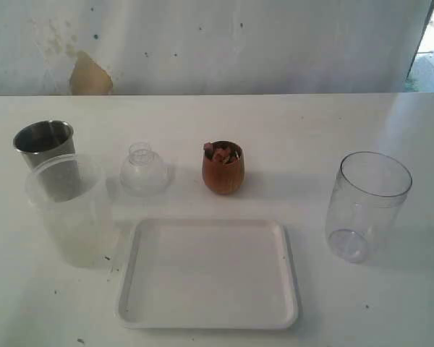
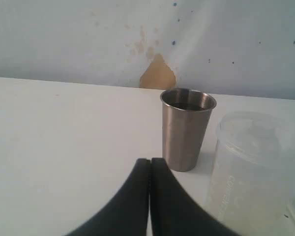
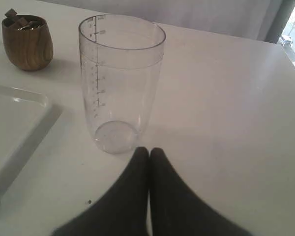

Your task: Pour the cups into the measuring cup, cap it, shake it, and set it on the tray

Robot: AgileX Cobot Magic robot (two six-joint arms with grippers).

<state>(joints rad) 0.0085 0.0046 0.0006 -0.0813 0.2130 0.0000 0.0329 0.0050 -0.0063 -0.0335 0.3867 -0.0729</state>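
The steel tumbler (image 1: 45,144) stands at the far left, with the frosted plastic cup (image 1: 71,210) just in front of it. In the middle stands the brown wooden cup (image 1: 223,167), holding small pieces. The clear measuring cup (image 1: 365,206) stands upright and empty at the right. Between them at the front lies the white tray (image 1: 208,273), with nothing on it. Neither arm shows in the exterior view. My left gripper (image 2: 150,160) is shut and empty, a short way from the tumbler (image 2: 186,129) and frosted cup (image 2: 253,172). My right gripper (image 3: 149,150) is shut and empty, close to the measuring cup (image 3: 119,81).
A small clear dome-shaped lid (image 1: 144,170) sits between the tumbler and the wooden cup. A stained wall (image 1: 202,43) runs along the table's far edge. The wooden cup (image 3: 27,42) and a tray corner (image 3: 17,123) show in the right wrist view.
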